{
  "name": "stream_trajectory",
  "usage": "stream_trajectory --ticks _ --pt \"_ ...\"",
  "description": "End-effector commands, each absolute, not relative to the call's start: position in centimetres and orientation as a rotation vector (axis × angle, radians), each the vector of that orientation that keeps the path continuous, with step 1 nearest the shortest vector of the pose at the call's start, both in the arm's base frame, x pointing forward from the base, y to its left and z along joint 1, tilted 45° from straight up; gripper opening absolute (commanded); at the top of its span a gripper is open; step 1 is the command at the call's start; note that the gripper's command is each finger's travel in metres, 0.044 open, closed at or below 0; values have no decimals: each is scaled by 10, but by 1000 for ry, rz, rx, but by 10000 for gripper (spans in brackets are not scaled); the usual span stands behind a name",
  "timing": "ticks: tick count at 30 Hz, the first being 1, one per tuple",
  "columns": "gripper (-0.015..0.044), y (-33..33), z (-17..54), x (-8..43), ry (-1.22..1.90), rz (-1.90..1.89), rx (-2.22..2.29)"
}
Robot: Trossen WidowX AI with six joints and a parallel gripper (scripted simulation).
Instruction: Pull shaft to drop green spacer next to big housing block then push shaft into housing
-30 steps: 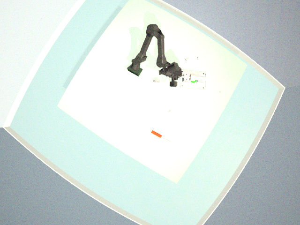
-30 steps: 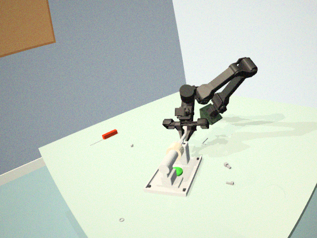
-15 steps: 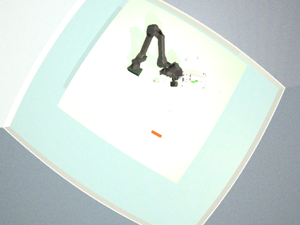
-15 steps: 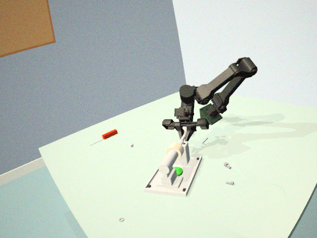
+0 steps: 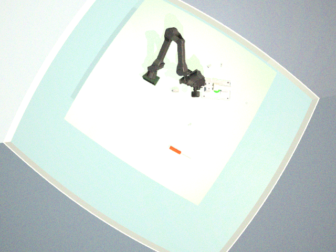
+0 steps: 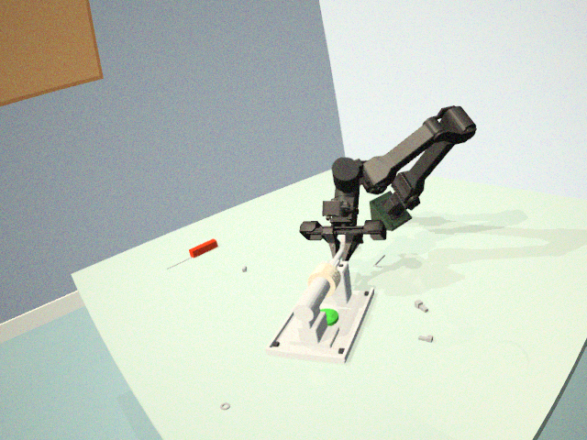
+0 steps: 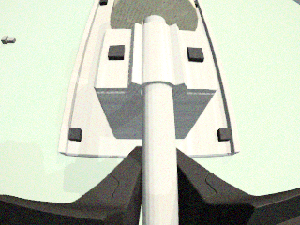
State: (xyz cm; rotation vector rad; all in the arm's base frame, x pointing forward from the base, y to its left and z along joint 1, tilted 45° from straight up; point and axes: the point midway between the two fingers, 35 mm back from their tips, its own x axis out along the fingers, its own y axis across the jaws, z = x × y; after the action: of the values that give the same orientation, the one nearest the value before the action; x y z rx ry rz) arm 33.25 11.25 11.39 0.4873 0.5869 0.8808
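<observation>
My gripper (image 6: 343,251) (image 7: 154,153) is shut on the white shaft (image 7: 159,127), outside the upright support (image 6: 343,286) (image 7: 114,72) through which the shaft runs. In the top view the arm hides the fingertips. The green spacer (image 5: 217,91) (image 6: 330,316) lies low on the base plate (image 6: 308,354) (image 7: 69,144), off the shaft, below and beside the white cylindrical housing (image 6: 313,299). A tan round spacer (image 6: 326,274) (image 7: 127,16) is still up around the shaft line, between support and housing. The shaft's far end is hidden.
An orange-red screwdriver (image 5: 175,150) (image 6: 203,247) lies well away from the fixture. Two small bolts (image 6: 421,305) (image 6: 426,338) lie beside the base plate. A grey ring (image 6: 225,406) and a small nut (image 6: 244,269) lie farther off. The upright support stands close to the fingers.
</observation>
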Motion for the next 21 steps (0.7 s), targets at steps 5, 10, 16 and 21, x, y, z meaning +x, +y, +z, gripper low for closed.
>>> stream_trajectory --ticks 5,10,16,21 --pt "0 113 116 337 584 877 489" --pt "0 114 117 338 584 877 489" --pt "0 115 117 340 583 877 489" --pt "0 116 118 341 583 877 489"
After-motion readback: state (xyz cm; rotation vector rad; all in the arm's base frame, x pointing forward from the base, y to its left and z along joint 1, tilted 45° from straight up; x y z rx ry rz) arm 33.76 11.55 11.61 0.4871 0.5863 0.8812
